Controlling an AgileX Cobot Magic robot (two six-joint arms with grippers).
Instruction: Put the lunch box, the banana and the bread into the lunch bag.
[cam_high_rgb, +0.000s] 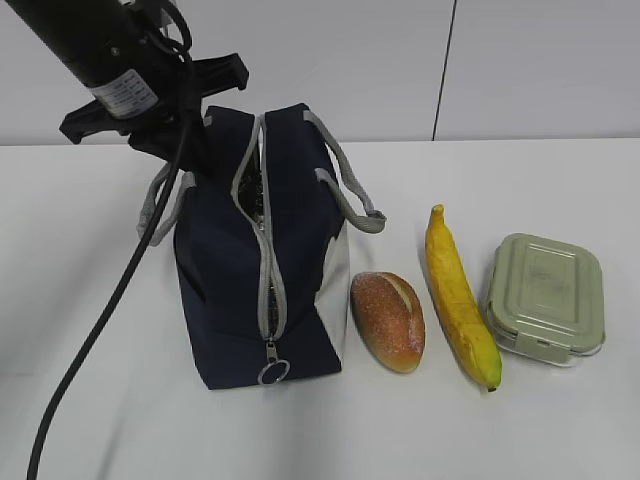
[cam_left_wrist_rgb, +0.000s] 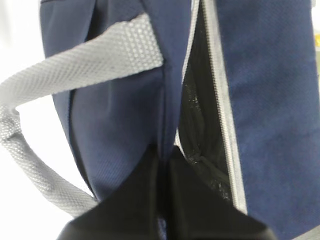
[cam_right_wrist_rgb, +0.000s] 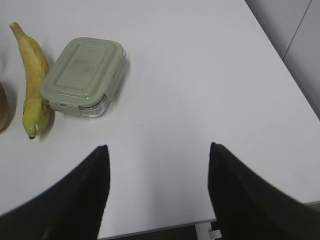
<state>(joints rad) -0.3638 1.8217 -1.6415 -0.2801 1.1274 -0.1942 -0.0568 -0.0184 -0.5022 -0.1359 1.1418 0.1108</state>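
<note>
- White worktop, pale wall panels behind.
- Lunch bag stands left, zipper partly open at the far end.
- Left pincer pressed together on the bag's navy fabric edge beside the opening.
- Right pincer spread, hovering over bare worktop.
- One bread, one banana, one lunch box, in a row right of the bag.

Bright even light, soft shadows, left wrist close-up blurred, overexposed background
</note>
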